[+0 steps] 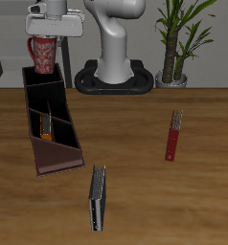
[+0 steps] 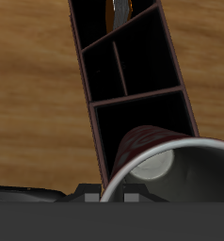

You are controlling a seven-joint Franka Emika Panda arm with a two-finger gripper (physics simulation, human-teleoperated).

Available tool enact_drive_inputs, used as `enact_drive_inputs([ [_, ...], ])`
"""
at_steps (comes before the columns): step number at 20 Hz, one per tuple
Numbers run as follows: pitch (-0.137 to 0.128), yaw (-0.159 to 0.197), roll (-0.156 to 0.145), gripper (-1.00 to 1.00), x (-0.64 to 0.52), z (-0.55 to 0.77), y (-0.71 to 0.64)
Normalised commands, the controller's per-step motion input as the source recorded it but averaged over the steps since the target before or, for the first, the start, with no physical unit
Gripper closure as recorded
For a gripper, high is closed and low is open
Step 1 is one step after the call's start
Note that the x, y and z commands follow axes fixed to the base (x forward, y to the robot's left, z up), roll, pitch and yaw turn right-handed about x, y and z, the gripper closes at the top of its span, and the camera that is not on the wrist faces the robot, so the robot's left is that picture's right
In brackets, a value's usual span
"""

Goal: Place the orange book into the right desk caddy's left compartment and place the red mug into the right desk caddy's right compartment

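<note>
My gripper (image 1: 44, 38) is shut on the red mug (image 1: 43, 55) and holds it upright just above the far end of the right desk caddy (image 1: 60, 161). The mug hangs over the squarish right compartment (image 1: 47, 91), clear of its floor. In the wrist view the mug's thick rim and grey inside (image 2: 153, 168) sit in front of that open compartment (image 2: 142, 118), reaching out past the caddy's right wall. The orange book (image 1: 47, 129) stands on edge in the section by the sloped end; it also shows in the wrist view (image 2: 119, 11).
A slim red book (image 1: 173, 134) stands upright on the table across from the caddy. A dark grey book (image 1: 98, 198) lies near the front edge. The robot base (image 1: 114, 72) and a potted plant (image 1: 173, 75) stand at the back.
</note>
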Motion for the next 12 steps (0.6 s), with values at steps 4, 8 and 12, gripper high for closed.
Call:
enact_drive_inputs([
  [4, -0.007, -0.024, 0.01, 1.0, 0.01, 0.0, -0.05],
  [8, 0.007, -0.04, -0.002, 1.0, 0.13, -0.05, -0.05],
  [12, 0.019, -0.022, 0.022, 1.0, 0.12, -0.08, 0.04],
])
